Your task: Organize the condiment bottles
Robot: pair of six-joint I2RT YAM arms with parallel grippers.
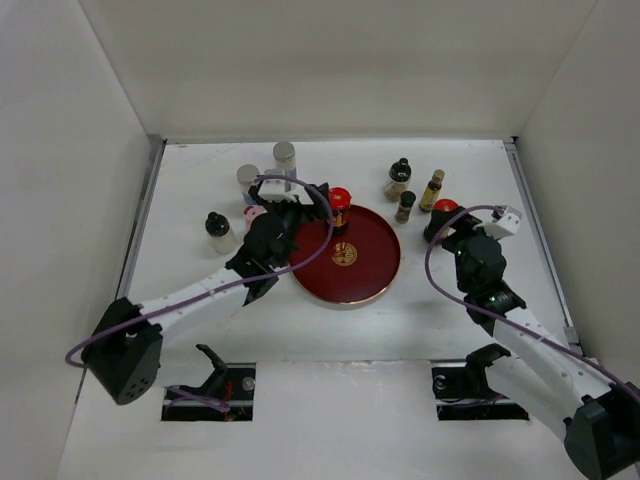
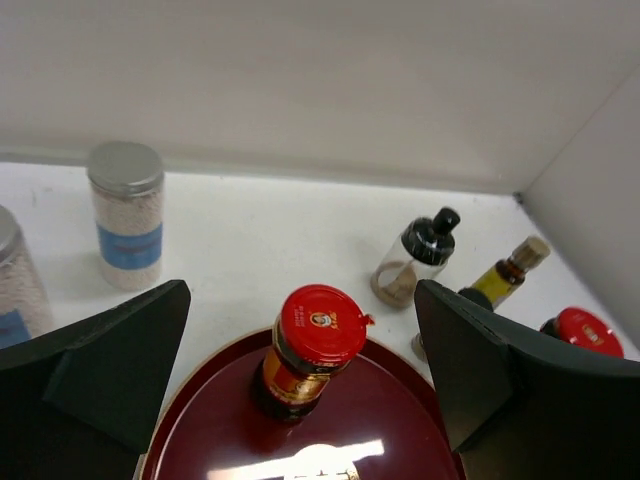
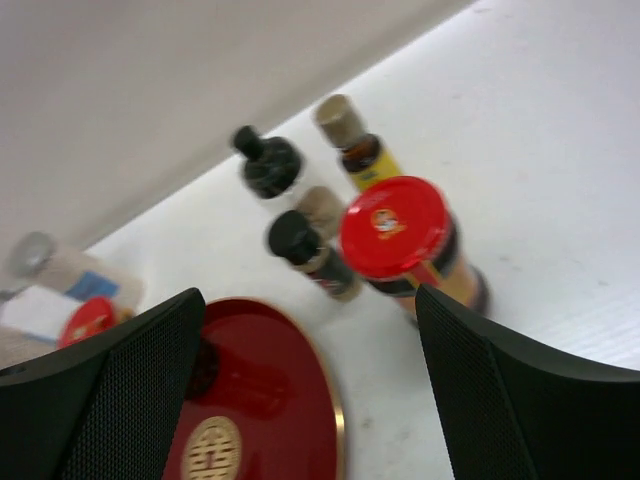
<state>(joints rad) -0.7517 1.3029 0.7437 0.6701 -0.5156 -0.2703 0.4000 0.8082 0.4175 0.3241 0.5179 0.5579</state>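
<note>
The white table (image 1: pixel 400 340) is closed in by white walls. A red-capped bottle (image 2: pixel 310 350) stands upright, cap up, on the far edge of the dark red tray (image 1: pixel 370 270). It sits beyond and below the wide-open jaws of the left gripper (image 1: pixel 322 208), touching neither finger. A red-capped jar (image 3: pixel 405 240), also upright, stands on the table right of the tray, just beyond the spread, empty jaws of the right gripper (image 3: pixel 308 298).

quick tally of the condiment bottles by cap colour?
Red-capped bottles: 2
Silver-capped jars: 2
Pink-capped bottle: 1
Black-capped bottles: 3
Tan-capped slim amber bottle: 1
Total: 9
</note>
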